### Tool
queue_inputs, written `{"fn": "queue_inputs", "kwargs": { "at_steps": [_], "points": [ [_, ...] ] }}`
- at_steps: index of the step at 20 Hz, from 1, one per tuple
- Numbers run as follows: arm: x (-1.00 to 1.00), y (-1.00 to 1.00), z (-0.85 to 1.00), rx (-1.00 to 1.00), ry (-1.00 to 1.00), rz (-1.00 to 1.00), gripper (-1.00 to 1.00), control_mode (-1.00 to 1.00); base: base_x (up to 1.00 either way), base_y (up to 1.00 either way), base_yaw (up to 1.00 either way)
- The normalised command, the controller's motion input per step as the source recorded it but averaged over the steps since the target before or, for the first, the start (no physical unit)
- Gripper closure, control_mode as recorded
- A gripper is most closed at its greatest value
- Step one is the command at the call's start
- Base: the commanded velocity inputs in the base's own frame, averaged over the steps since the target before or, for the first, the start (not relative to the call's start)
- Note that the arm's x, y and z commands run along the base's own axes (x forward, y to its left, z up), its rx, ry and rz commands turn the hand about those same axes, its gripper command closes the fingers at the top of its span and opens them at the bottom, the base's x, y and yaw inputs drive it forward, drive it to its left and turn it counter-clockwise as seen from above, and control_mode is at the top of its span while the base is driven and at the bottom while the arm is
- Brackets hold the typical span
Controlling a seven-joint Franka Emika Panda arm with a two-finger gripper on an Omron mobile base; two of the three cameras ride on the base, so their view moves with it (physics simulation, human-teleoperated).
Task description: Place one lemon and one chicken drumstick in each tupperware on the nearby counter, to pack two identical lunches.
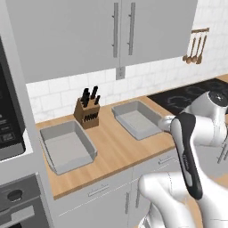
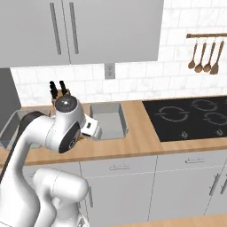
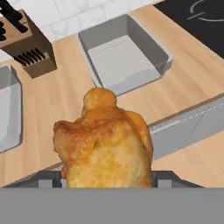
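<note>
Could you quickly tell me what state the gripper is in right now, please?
Gripper: closed on the chicken drumstick, carried above the counter edge near the tupperware.

No legible text, label, brand, number or sign appears in any view. The dark appliance panel (image 1: 8,129) at the left edge of the left base view carries faint pale marks, too blurred to read. The black cooktop (image 2: 195,116) bears only ring outlines and small pale control marks, none readable as characters.
</note>
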Motion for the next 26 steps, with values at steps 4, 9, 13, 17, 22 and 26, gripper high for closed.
{"fn": "queue_inputs", "kwargs": {
  "at_steps": [4,9,13,17,22,26],
  "points": [
    [1.0,-0.01,0.0,0.01,0.18,0.14,1.0,-1.0,0.0,0.0,0.0],
    [1.0,0.0,0.0,0.0,0.09,0.08,1.0,-1.0,0.0,0.0,0.0],
    [1.0,0.01,-0.27,-0.02,0.0,0.05,1.0,-1.0,0.0,0.0,0.0],
    [1.0,0.3,-0.93,-0.16,0.0,0.01,1.0,-1.0,0.0,0.0,0.0],
    [1.0,0.05,-0.44,-0.03,0.0,0.0,1.0,-1.0,0.0,0.0,0.0],
    [1.0,-0.08,-0.43,0.0,0.01,0.01,-1.0,-1.0,0.0,0.0,0.0]
  ]
}}
